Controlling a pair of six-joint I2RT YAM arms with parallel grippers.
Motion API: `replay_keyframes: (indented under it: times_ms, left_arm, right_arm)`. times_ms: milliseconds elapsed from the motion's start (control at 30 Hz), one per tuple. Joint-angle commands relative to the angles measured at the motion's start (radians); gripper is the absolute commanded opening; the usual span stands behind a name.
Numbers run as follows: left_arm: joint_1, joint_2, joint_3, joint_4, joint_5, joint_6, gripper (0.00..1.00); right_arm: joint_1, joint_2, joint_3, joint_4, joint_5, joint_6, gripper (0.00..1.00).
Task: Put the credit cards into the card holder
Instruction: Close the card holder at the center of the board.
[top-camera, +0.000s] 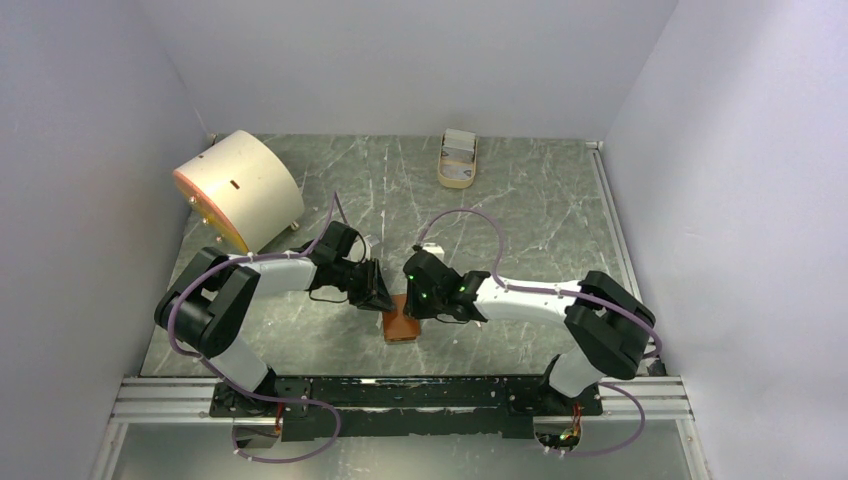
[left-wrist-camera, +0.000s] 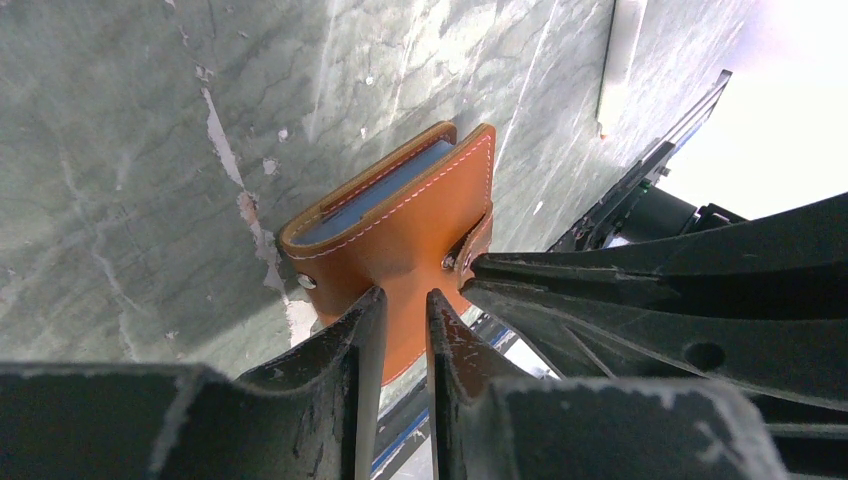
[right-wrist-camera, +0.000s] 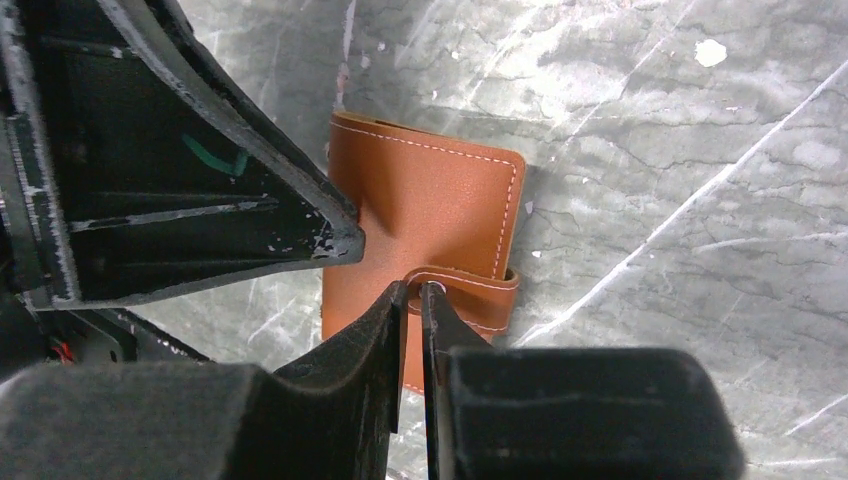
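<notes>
Overhead view: the card holder (top-camera: 402, 326) lies closed on the grey marbled tabletop (top-camera: 540, 230), near its front edge and midway between the two arm bases. The left arm is folded at the elbow and reaches rightward; the right arm mirrors it, reaching leftward. Their tips meet over the holder, the left end effector (top-camera: 385, 297) at its left side and the right end effector (top-camera: 412, 303) at its far right side. Only this view shows the credit cards (top-camera: 460, 148), which sit in a tan oval tray (top-camera: 455, 181) at the far edge, well apart from the holder. It also shows a cream drum (top-camera: 245, 185) at the far left. Left wrist view: the holder's light blue inside shows along its far edge. The left fingers (left-wrist-camera: 365, 335) are drawn in to a narrow slot, both tips over the brown leather cover that shows between them. Right wrist view: the stitched cover faces up with the snap tab (right-wrist-camera: 470, 285) wrapped over its right edge. The right fingers (right-wrist-camera: 385, 320) are nearly together, pinching the free end of that tab. The left tip touches the cover's left part.
</notes>
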Motion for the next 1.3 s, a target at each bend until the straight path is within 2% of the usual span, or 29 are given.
replay_keyframes:
  times_ms: [0, 500, 900, 1267]
  left_arm:
    - [0.004, 0.008, 0.0, 0.028, 0.02, -0.002, 0.27]
    - [0.005, 0.012, 0.007, 0.01, 0.009, 0.01, 0.27]
    - [0.004, 0.016, -0.009, 0.016, 0.006, 0.002, 0.27]
    - [0.012, -0.049, -0.061, -0.016, -0.029, -0.03, 0.27]
  right_arm:
    - [-0.008, 0.028, -0.003, 0.001, 0.0, 0.007, 0.15]
    - [-0.009, 0.076, 0.011, -0.012, 0.002, -0.004, 0.14]
    - [0.014, 0.18, 0.072, -0.158, 0.068, -0.02, 0.13]
    - [0.05, 0.283, 0.099, -0.229, 0.097, -0.016, 0.12]
